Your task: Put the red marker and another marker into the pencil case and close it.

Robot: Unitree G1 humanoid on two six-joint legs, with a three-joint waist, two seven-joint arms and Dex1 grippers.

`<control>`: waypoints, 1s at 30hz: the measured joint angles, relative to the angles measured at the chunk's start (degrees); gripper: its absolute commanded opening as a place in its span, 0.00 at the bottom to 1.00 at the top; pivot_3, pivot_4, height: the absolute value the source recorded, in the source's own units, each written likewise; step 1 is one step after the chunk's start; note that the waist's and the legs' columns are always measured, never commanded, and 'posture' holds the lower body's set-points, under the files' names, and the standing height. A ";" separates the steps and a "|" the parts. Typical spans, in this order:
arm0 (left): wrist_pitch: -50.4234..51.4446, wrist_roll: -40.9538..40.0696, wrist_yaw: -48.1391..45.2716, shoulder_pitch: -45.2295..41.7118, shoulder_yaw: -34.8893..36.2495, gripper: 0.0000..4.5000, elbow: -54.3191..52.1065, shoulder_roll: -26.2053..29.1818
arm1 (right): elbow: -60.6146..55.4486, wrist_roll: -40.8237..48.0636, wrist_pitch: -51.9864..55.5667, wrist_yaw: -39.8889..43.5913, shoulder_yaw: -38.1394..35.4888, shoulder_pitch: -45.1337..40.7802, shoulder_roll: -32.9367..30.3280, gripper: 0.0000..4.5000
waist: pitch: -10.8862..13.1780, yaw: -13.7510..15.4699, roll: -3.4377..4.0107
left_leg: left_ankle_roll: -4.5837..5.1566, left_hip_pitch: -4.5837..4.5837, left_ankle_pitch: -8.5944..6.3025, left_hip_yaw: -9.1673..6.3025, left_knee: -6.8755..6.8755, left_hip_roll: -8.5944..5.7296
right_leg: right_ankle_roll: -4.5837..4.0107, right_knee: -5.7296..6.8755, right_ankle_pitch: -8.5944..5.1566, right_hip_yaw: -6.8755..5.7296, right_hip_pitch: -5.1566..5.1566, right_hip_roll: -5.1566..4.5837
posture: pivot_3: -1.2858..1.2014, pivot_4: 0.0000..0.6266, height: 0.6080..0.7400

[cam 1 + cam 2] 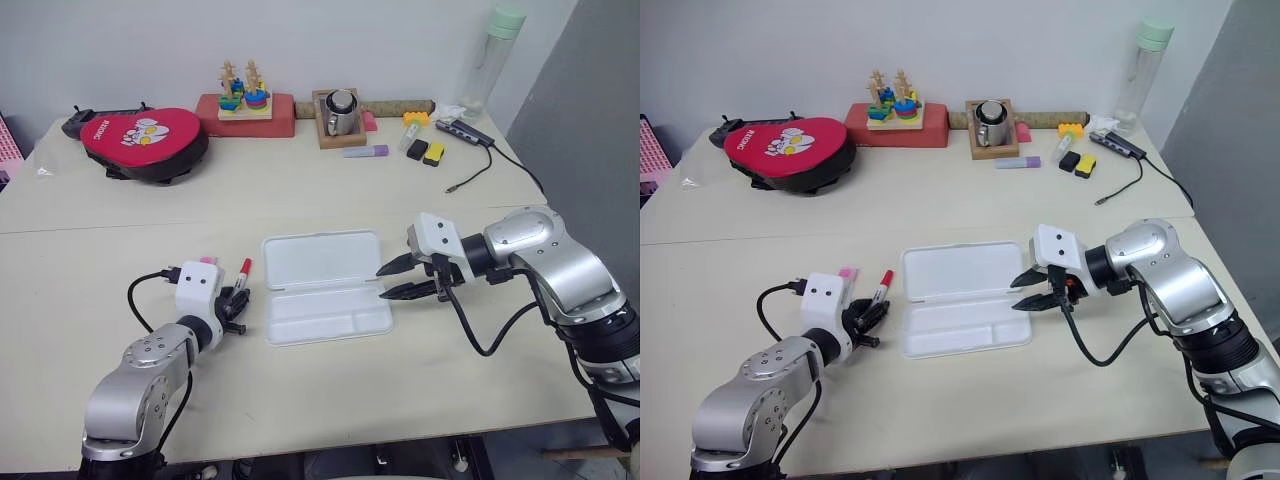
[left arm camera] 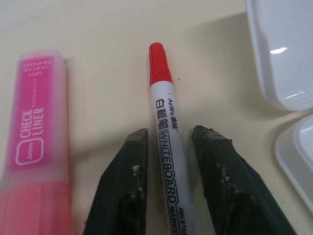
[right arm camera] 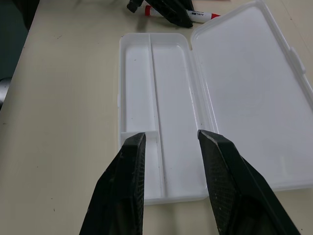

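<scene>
Glossy white plastic pencil case (image 1: 322, 283), matt cream tabletop (image 1: 300, 190), smooth plastic red marker (image 2: 166, 132), scuffed black claw fingers (image 2: 122, 186)

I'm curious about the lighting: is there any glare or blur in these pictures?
Left wrist view: a bright glint on the pencil case lid, and the left gripper fingers look soft while the red marker print reads sharp. Right wrist view: the tray is evenly lit.

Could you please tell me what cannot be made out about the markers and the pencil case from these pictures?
- Red marker: its tail runs off the left wrist view's edge between the left gripper's fingers; whether they press it is unclear.
- Pink highlighter: mostly hidden behind the left wrist in the head views.
- Pencil case: its tray's near end is covered by the right gripper's fingers in the right wrist view.
</scene>
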 measured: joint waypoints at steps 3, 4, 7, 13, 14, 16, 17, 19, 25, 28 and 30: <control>0.04 0.02 -0.01 0.00 0.19 0.09 0.00 0.00 | 0.00 0.04 0.01 0.01 0.00 0.00 -0.15 0.39 | 0.00 0.01 0.00 | 0.00 -0.01 0.00 0.00 -0.01 0.00 | 0.00 -0.01 0.00 0.00 0.00 0.00 | 0.52 0.24 1.00; 0.05 0.02 -0.01 0.00 0.19 0.09 0.00 0.00 | 0.00 0.04 0.01 0.01 0.00 0.00 -0.22 0.39 | 0.00 0.00 0.00 | 0.00 -0.01 0.00 0.00 -0.01 0.00 | 0.00 -0.02 0.00 0.00 0.00 0.00 | 0.52 0.24 1.00; 0.08 0.02 0.00 0.00 0.20 0.09 0.00 0.00 | 0.00 0.07 0.02 0.03 0.00 0.00 -0.45 0.39 | 0.00 0.00 0.00 | 0.00 0.00 0.00 0.00 -0.01 0.00 | 0.00 -0.02 0.00 0.00 0.00 0.00 | 0.52 0.24 1.00; -0.19 -0.02 -2.00 0.89 0.24 0.09 -0.48 2.78 | 0.00 0.07 0.01 0.03 0.00 0.01 -0.91 0.39 | 0.00 -0.04 0.00 | 0.00 0.00 0.00 -0.01 -0.02 0.00 | 0.00 -0.02 0.00 -0.01 -0.01 0.00 | 0.52 0.24 1.00; -0.19 -0.06 -2.56 1.12 0.45 0.09 -0.70 3.49 | 0.00 0.06 0.01 0.01 0.00 0.01 -1.01 0.39 | 0.01 -0.03 0.01 | 0.00 0.00 0.00 0.00 -0.03 0.00 | 0.00 -0.02 0.00 0.00 -0.01 0.00 | 0.52 0.24 1.00; -0.21 -0.05 -4.09 1.37 0.79 0.09 -1.26 6.19 | 0.04 0.06 0.01 0.00 0.00 0.01 -1.03 0.39 | 0.01 -0.03 -0.01 | 0.00 -0.03 0.00 -0.05 -0.03 0.01 | 0.00 -0.04 -0.01 -0.05 -0.01 0.00 | 0.52 0.24 1.00; -0.32 -0.01 -5.02 1.41 1.16 0.09 -1.83 7.72 | 0.09 0.07 -0.01 -0.02 0.00 0.00 -1.04 0.39 | 0.01 -0.02 -0.01 | 0.00 -0.03 0.00 -0.04 -0.02 0.00 | -0.01 -0.04 -0.01 -0.04 -0.01 0.00 | 0.52 0.24 1.00; -0.74 -0.08 -8.36 1.67 2.13 0.09 -3.20 13.23 | 0.38 0.06 -0.08 -0.03 -0.04 0.00 -1.14 0.39 | 0.02 -0.03 -0.01 | 0.00 -0.03 0.00 -0.04 -0.04 0.01 | -0.01 -0.06 -0.01 -0.04 -0.03 0.01 | 0.52 0.24 1.00; -6.58 -2.86 -25.32 1.58 3.21 0.09 -7.63 28.39 | 1.35 0.03 -0.53 -0.05 -0.95 0.01 -1.21 0.39 | 0.11 0.01 0.08 | 0.00 -0.18 0.00 0.02 -0.08 0.01 | -0.02 -0.13 -0.02 -0.03 -0.17 -0.02 | 0.52 0.24 1.00; -9.70 -5.75 -31.66 -0.44 2.34 0.09 -10.26 30.40 | 1.36 0.03 -0.54 -0.08 -0.96 0.01 -1.19 0.39 | 0.12 0.03 0.09 | 0.00 -0.23 0.00 0.03 -0.07 0.00 | -0.02 -0.17 -0.02 -0.03 -0.17 -0.03 | 0.52 0.24 1.00; -10.50 -7.28 -34.35 -1.88 0.41 0.09 -10.98 30.72 | 1.44 0.01 -0.54 -0.08 -0.97 0.02 -1.23 0.39 | 0.13 0.02 0.10 | 0.00 -0.24 0.00 0.02 -0.07 0.01 | -0.01 -0.17 -0.02 -0.04 -0.19 -0.02 | 0.52 0.24 1.00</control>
